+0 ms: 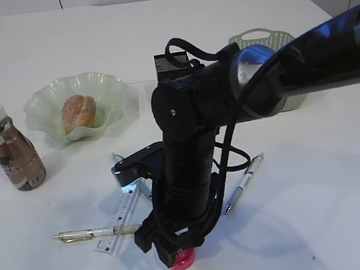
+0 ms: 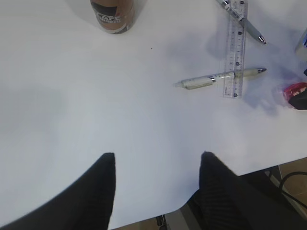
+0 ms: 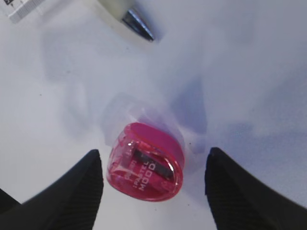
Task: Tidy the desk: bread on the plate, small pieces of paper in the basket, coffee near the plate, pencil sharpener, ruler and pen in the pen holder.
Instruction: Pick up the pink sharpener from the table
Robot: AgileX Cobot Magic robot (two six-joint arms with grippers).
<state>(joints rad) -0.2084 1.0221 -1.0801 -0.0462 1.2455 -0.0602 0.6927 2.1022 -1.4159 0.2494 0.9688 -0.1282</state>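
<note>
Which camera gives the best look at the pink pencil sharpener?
The right wrist view: the pencil sharpener fills the frame between open fingers. In the exterior view the arm mostly hides it; the left wrist view catches only its edge.

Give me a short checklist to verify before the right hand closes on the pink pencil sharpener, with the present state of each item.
1. Right hand open: ok, both fingers stand apart.
2. Pink translucent plastic pencil sharpener between the fingers: ok, nearer the left one.
3. Sharpener lying free of the pale pen's metal tip: ok.
4. Fingers lowered to the white desk: ok, down close to it.
5. Black mesh pen holder free to receive it: cannot tell, mostly hidden behind the arm.
6. Left hand out of the way: ok, open over bare desk.
</note>
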